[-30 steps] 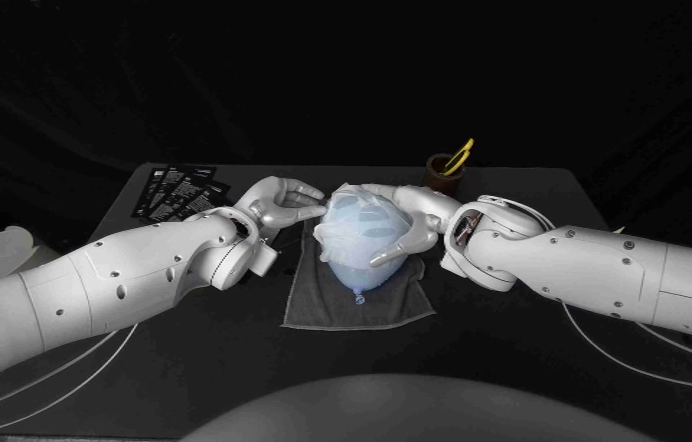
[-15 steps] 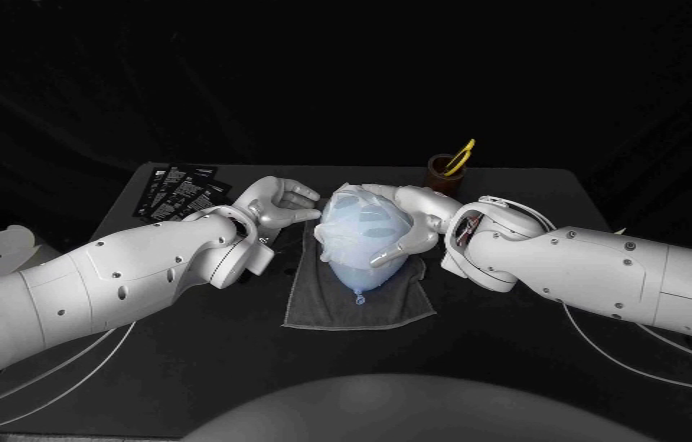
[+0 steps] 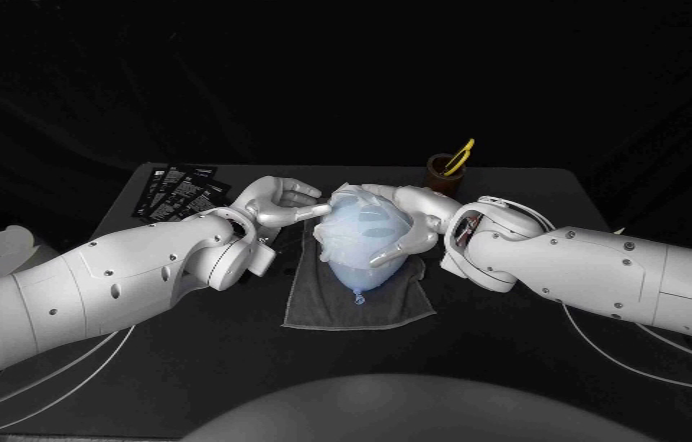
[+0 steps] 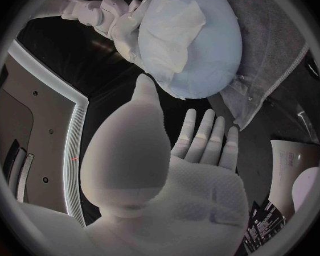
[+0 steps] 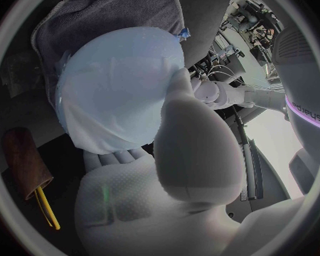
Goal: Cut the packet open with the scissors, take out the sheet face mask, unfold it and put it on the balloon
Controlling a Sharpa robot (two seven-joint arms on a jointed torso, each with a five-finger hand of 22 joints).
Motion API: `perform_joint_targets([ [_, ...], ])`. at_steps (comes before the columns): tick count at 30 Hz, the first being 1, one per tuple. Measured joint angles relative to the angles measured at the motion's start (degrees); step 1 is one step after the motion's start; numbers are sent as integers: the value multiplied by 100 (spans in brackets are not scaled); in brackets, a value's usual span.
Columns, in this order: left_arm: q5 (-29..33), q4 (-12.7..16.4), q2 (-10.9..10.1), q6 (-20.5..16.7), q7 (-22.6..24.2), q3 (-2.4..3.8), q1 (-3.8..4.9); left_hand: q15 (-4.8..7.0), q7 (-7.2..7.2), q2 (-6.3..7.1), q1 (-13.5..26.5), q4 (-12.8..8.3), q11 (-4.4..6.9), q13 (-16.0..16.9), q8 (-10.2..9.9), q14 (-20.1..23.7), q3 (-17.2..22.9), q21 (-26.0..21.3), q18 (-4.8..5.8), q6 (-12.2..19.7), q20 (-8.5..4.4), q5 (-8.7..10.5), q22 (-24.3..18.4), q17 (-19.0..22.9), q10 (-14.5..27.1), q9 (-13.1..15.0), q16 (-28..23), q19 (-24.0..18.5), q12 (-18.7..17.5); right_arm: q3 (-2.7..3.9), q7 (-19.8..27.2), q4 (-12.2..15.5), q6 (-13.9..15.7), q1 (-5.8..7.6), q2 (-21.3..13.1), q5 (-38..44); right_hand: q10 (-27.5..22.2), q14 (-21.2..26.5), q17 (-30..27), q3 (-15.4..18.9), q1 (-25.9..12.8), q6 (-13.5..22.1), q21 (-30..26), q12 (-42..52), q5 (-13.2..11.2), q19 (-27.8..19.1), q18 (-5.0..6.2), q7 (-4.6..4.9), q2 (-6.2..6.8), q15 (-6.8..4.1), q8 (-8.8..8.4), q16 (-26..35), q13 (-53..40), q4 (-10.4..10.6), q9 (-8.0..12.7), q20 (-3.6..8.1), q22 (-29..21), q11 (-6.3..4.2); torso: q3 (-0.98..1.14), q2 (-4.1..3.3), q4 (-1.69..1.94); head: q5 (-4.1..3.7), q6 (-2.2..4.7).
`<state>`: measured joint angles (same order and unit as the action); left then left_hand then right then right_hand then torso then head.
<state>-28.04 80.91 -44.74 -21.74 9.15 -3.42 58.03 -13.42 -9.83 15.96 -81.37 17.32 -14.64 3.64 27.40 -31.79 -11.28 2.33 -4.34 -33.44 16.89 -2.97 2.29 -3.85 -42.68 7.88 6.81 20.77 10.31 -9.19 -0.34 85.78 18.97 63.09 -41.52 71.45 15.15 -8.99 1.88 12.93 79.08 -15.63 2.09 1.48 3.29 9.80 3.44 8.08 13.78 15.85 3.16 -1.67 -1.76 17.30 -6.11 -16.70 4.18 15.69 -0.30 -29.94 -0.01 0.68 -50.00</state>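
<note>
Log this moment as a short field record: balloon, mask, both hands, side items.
Balloon: pale blue, lying on the grey towel, knot toward the robot.
Sheet mask: draped over the balloon's far part.
Right hand: cups the balloon's side, holding it.
Left hand: fingers spread, holds nothing, beside the balloon; contact unclear.
Scissors: yellow handles, in the brown holder at the far edge.
Packets: black, fanned at far left.

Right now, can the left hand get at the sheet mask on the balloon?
Probably yes: the left hand, holding nothing, is close beside the balloon, fingers toward the sheet mask, nothing between. The right hand holds the balloon's other side.
</note>
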Motion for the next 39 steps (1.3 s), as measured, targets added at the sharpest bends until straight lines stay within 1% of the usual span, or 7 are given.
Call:
perform_joint_targets([
  [6,14,5,1,291,4,0,-3,-39,20,127,-131,0,-21,0,-27,325,-75,0,0,121,4,0,0,39,102,-7,-117,-44,-67,0,0,0,1,-1,0,0,0,0,0,0,0,0,0,-1,0,0,-1,0,0,0,14,0,-1,0,1,0,-1,0,-1,0,5,7,0],
  [12,-105,-47,38,441,-32,0,-5,-51,24,39,-551,0,-25,4,17,396,-52,0,0,201,-11,0,1,40,147,3,-150,-71,-67,0,1,1,2,-1,1,-1,-1,0,0,0,0,0,0,-2,0,0,-3,0,0,0,14,0,-1,0,3,0,-1,-1,-2,-1,3,10,0],
  [15,-188,-94,73,480,-62,0,-8,-51,41,-162,-774,-9,-31,13,81,396,149,0,0,225,-11,0,1,38,153,30,-150,-71,-67,0,1,1,2,-1,2,-1,-1,0,0,0,0,0,0,-8,0,0,-4,0,0,0,14,0,0,0,5,0,-1,-1,-2,-2,2,12,0],
  [20,-271,-179,128,475,-111,1,-14,-17,41,-695,-1064,-43,8,20,246,78,652,0,0,225,-9,0,9,-25,101,84,-132,-46,-10,0,1,1,3,-3,-4,-3,-1,0,0,0,0,1,0,14,0,0,-6,0,0,0,13,0,1,0,2,0,3,-1,-2,-3,-4,12,0],
  [28,-293,-278,191,385,-197,4,-26,18,41,-957,-1334,-112,31,19,397,-241,1039,27,0,225,-16,2,29,-85,-14,130,-45,150,58,0,-3,10,3,-3,-21,-7,-2,0,0,0,0,9,0,15,0,0,-40,8,0,0,12,0,4,0,1,0,3,-1,3,-3,-3,-2,0],
  [34,-352,-358,197,208,-298,4,-30,68,32,-1175,-1838,-358,71,18,535,-691,1361,54,0,147,-17,0,53,-173,-183,158,74,474,149,-1,-5,18,6,-4,-29,-9,-2,0,0,1,0,9,0,15,0,0,-42,8,0,0,12,0,-1,0,2,0,3,-2,3,-1,-2,-7,0],
  [39,-433,-401,186,81,-379,1,-35,92,18,-1182,-1931,-456,84,18,553,-795,1484,54,0,118,0,0,53,-191,-212,158,89,495,149,-1,-3,23,6,-4,-30,-9,-2,0,0,1,0,9,0,14,0,0,-42,8,0,0,11,0,-1,0,3,0,2,-2,1,3,-2,-15,0],
])
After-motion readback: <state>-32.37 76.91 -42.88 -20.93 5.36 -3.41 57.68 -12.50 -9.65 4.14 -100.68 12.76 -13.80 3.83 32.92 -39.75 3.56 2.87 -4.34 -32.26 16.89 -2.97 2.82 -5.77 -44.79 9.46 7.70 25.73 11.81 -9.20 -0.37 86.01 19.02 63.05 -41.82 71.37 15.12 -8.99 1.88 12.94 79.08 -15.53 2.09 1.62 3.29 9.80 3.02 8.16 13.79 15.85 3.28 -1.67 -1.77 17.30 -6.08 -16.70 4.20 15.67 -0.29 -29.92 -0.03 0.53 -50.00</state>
